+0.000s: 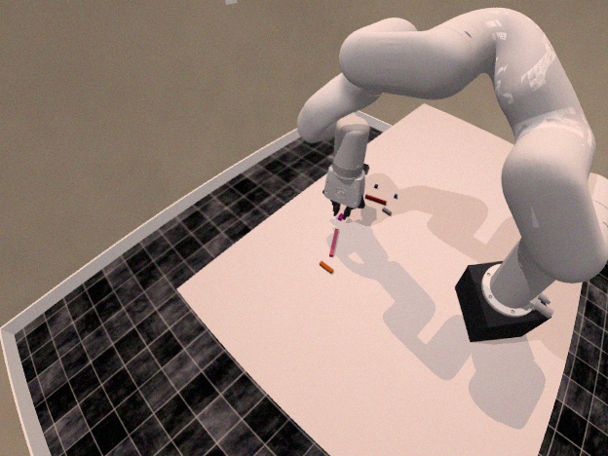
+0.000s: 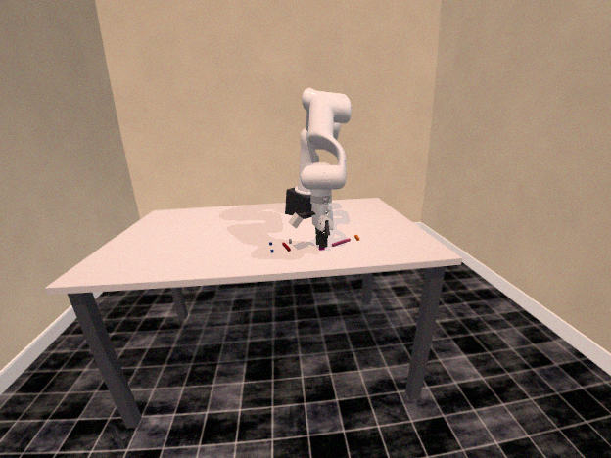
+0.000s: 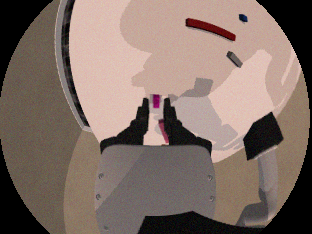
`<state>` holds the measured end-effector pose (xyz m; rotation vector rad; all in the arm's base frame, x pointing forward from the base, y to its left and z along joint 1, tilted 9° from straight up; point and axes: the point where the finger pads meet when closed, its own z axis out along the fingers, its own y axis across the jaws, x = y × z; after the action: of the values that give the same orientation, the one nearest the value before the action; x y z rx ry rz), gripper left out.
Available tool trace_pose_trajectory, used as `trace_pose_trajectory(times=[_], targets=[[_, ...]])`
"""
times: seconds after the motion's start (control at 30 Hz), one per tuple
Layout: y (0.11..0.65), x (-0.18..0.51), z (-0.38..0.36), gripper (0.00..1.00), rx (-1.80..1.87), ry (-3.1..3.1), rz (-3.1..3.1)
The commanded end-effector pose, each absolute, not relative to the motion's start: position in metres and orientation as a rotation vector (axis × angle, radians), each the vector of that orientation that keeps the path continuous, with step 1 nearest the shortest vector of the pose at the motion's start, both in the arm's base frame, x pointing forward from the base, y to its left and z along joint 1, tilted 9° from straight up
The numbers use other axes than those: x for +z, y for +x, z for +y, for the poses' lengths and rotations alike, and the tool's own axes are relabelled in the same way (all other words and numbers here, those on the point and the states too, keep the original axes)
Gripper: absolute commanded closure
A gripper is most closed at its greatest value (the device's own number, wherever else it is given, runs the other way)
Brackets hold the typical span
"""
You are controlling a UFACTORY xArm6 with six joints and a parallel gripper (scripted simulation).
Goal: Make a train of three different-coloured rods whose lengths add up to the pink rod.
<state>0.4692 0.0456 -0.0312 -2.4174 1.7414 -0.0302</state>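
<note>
My gripper (image 1: 341, 214) (image 2: 321, 246) (image 3: 156, 105) points down, its fingers partly open around the magenta rod (image 1: 340, 216) (image 2: 321, 249) (image 3: 156, 102). The wrist view shows a gap on each side of that rod. The pink rod (image 1: 333, 243) (image 2: 341, 242) (image 3: 163, 131) lies beside the fingers, apart from the magenta one. The orange rod (image 1: 326, 267) (image 2: 356, 237) lies beyond the pink rod. The red rod (image 1: 375, 200) (image 2: 286, 246) (image 3: 210, 29) and grey rod (image 1: 387, 211) (image 2: 290, 241) (image 3: 234, 59) lie apart on the gripper's other side.
Two small blue rods lie separately near the red rod: one blue rod (image 1: 376, 185) (image 2: 271, 251) and another blue rod (image 1: 396, 196) (image 2: 270, 243). The pale table (image 1: 275, 343) (image 2: 163, 255) carries the arm's black base (image 1: 483, 314) (image 2: 297, 201). The table's edge is near the gripper.
</note>
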Motion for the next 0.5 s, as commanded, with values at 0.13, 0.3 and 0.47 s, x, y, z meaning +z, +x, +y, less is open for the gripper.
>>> trace_pose_trajectory(times=[0.13,0.3,0.47], targets=[[0.4708,-0.032,0.0458,0.76,-0.034,-2.416,1.74],[0.4712,-0.0359,0.0463,0.76,-0.034,-2.416,1.74],[0.4715,-0.0384,0.0466,0.76,-0.034,-2.416,1.74]])
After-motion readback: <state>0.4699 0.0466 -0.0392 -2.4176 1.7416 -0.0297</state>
